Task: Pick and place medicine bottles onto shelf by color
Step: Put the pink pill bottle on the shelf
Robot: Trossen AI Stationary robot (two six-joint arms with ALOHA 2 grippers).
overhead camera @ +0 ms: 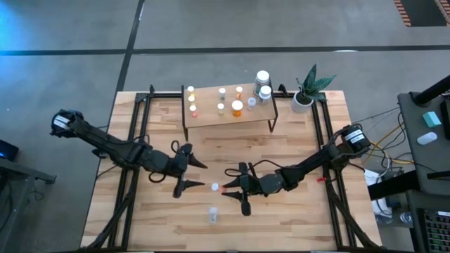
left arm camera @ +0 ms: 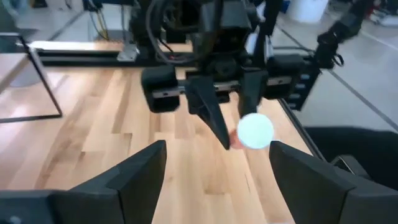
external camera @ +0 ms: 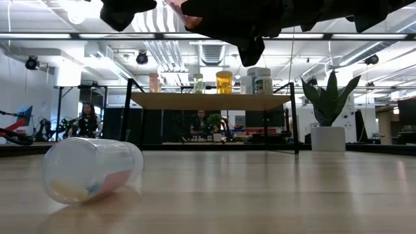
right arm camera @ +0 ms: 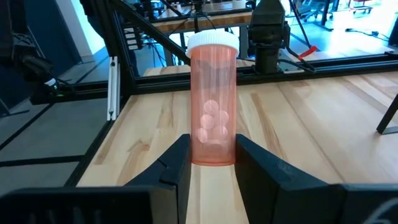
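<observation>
An orange medicine bottle [right arm camera: 212,106] with a white cap [overhead camera: 215,187] hangs tilted above the table's middle, with my right gripper [overhead camera: 228,188] shut on it. My left gripper [overhead camera: 200,176] stands open just to the cap's left, its fingers clear of the bottle; the cap [left arm camera: 255,130] shows ahead of it. A clear bottle [overhead camera: 212,214] lies on its side on the tabletop near the front edge [external camera: 91,169]. The shelf [overhead camera: 211,116] stands at the far middle on thin black legs, with several small bottles upright on it. My right gripper pinches the orange bottle's bottom end [right arm camera: 212,155] between its two fingers, one on each side of the wall. The fingers come level from the table's right and meet the bottle at an angle. It is lifted clear of the table, its cap pointing toward the left gripper.
A potted plant [overhead camera: 307,90] stands at the shelf's right end. Two larger white-capped bottles [overhead camera: 264,84] stand on the shelf's right part, an orange one [overhead camera: 238,107] near its front edge. Black frame rails [overhead camera: 133,140] run along the table's left and right sides.
</observation>
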